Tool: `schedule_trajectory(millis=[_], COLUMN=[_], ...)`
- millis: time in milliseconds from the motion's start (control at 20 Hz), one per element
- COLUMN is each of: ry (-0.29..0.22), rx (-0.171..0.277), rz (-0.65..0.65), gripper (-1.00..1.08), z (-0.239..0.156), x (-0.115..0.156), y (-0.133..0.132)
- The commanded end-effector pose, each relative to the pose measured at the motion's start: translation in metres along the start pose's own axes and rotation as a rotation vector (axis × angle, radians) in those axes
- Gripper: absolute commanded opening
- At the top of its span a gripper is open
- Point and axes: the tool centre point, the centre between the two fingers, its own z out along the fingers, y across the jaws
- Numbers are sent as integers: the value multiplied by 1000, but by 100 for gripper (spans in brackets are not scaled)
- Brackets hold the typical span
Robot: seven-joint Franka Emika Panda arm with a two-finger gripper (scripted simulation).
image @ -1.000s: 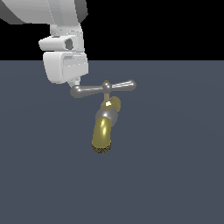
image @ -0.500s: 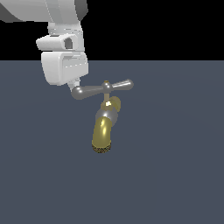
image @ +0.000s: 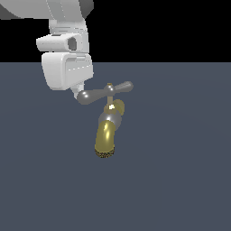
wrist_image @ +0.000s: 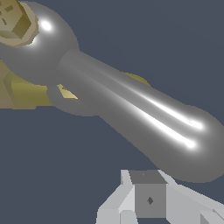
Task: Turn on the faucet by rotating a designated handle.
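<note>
The silver handle (image: pixel 104 93) sits atop the brass faucet (image: pixel 108 131), tilted so its exterior view's left end hangs lower. That bulb end lies just beside the gripper (image: pixel 77 90), whose fingertip (wrist_image: pixel 148 199) shows close below it; its opening cannot be told.
</note>
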Motion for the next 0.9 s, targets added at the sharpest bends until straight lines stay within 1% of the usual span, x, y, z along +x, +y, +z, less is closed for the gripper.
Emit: schedule_trajectory(millis=[0,850], ry=[3,2], rx=[-6,-9], rz=[4,0], gripper=[-100,-100], z=[0,0], x=[7,30], y=[7,41])
